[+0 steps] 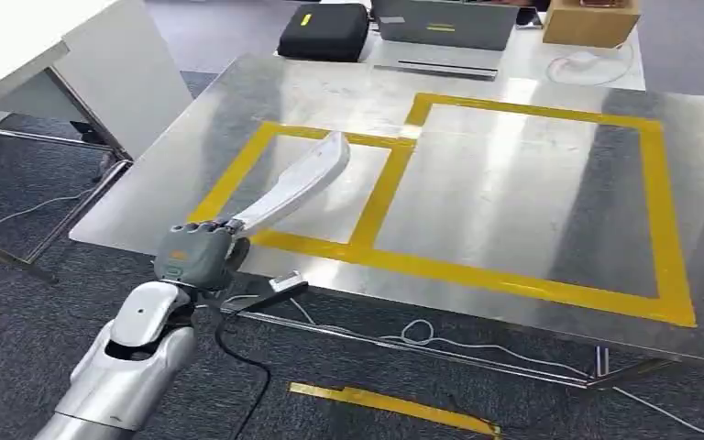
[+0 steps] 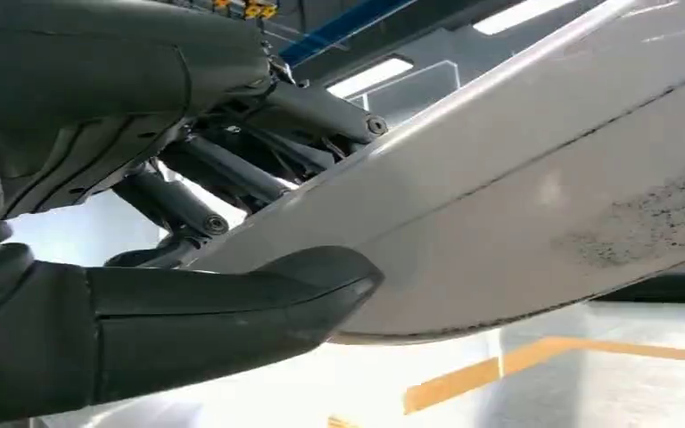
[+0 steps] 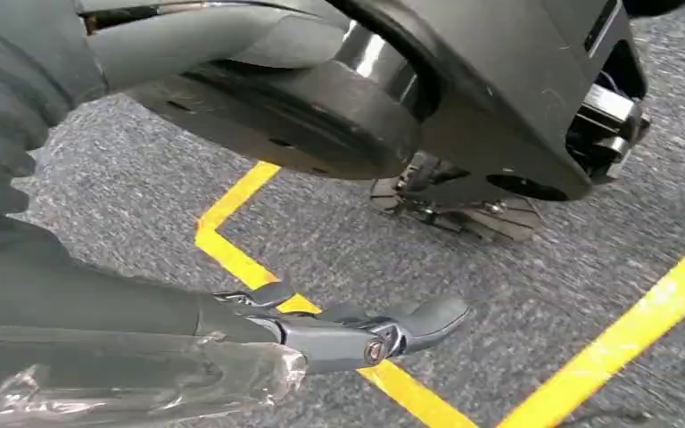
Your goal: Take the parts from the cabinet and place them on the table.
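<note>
The left hand [image 1: 194,254] grips one end of a long, pale grey part [image 1: 298,183], its fingers wrapped over the top and its thumb [image 2: 232,308] pressed against the underside, as the left wrist view shows. The part runs up and away from the hand, out over the near corner of the metal surface [image 1: 513,174], and its far end hangs above the smaller of two yellow-taped boxes [image 1: 380,197]. It appears to be held clear of the surface, not resting on it, though the head view does not settle this. The part looks like a rigid moulded shell, gently curved and smooth, with a rough scuffed patch on its face. It is probably light for its length, yet held at one end it will lever against the fingers and tend to droop or twist. Its slick skin could let it slide, so a firm wrap near the narrow end, or a hold closer to its middle, would carry it more steadily. The right hand [image 3: 357,334] hangs low over grey carpet crossed by yellow tape, fingers partly extended and holding nothing.
</note>
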`<control>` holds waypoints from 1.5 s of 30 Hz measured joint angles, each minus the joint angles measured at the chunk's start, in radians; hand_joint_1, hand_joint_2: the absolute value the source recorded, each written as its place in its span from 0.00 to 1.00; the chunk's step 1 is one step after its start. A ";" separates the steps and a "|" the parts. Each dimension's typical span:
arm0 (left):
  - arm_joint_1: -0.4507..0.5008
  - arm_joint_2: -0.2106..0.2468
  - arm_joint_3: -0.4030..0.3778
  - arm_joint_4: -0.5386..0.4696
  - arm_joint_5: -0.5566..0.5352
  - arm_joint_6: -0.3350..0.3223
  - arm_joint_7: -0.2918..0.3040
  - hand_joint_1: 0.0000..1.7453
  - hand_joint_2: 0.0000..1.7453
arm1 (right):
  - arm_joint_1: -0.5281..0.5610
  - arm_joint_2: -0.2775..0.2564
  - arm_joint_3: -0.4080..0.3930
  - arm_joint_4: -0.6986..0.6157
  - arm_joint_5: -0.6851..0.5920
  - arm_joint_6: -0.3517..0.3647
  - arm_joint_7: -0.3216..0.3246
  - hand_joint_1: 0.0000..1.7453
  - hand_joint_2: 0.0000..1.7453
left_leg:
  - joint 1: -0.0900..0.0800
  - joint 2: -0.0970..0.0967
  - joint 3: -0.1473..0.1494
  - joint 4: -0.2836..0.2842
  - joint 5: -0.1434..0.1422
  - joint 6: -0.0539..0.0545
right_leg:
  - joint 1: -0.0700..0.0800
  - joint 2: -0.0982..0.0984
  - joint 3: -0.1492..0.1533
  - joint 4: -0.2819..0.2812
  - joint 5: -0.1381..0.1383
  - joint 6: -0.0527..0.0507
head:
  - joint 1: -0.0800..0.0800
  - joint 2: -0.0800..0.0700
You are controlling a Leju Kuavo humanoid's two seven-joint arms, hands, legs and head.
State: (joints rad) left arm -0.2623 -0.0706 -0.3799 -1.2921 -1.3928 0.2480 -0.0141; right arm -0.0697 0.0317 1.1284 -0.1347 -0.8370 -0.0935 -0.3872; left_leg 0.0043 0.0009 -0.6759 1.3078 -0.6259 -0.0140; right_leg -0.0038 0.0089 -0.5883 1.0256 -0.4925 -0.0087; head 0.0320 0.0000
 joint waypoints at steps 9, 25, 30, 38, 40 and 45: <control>-0.004 -0.002 0.012 0.025 -0.020 -0.015 0.020 1.00 1.00 | 0.003 0.004 0.006 -0.002 0.000 -0.001 0.006 0.00 1.00 | -0.027 -0.017 -0.008 -0.254 0.202 0.050 | 0.013 0.018 0.127 0.012 -0.101 0.019 | 0.003 0.000; -0.104 -0.032 0.013 0.229 -0.144 -0.066 0.106 0.00 1.00 | -0.033 0.053 0.017 -0.011 -0.005 -0.067 0.095 0.00 0.00 | -0.022 -0.016 0.128 -0.268 0.099 0.048 | 0.005 -0.005 -0.063 0.020 0.049 0.028 | 0.007 0.000; -0.104 -0.030 0.013 0.273 -0.146 -0.048 0.107 0.00 1.00 | -0.009 0.033 0.024 -0.011 0.001 -0.006 0.027 0.00 0.00 | -0.024 -0.015 0.129 -0.274 0.107 0.057 | 0.005 0.004 -0.062 0.019 0.041 0.024 | 0.006 0.000; -0.071 -0.029 0.013 0.255 -0.127 -0.019 0.071 0.00 0.00 | -0.001 0.029 0.029 -0.011 -0.010 0.002 0.021 0.00 0.00 | -0.023 -0.015 0.138 -0.292 0.099 0.048 | 0.009 0.003 -0.060 0.019 0.036 0.015 | 0.006 0.000; -0.048 -0.028 0.014 0.221 -0.106 -0.013 0.060 0.00 0.00 | 0.002 0.029 0.029 -0.011 -0.017 -0.002 0.021 0.00 0.00 | -0.021 -0.015 0.139 -0.293 0.100 0.038 | 0.009 0.003 -0.059 0.019 0.038 0.013 | 0.007 0.000; 0.033 -0.016 0.021 0.078 -0.027 0.012 0.018 0.00 0.00 | 0.008 0.029 0.029 -0.011 -0.037 -0.009 0.021 0.00 0.00 | -0.022 -0.015 0.140 -0.293 0.101 0.034 | 0.008 0.003 -0.056 0.019 0.039 0.012 | 0.007 0.000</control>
State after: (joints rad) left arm -0.2294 -0.0866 -0.3594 -1.2141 -1.4200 0.2601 0.0039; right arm -0.0615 0.0607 1.1578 -0.1457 -0.8740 -0.1022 -0.3662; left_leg -0.0172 -0.0140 -0.5357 1.0149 -0.5246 0.0205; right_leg 0.0044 0.0117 -0.6442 1.0446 -0.4534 0.0030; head 0.0389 0.0000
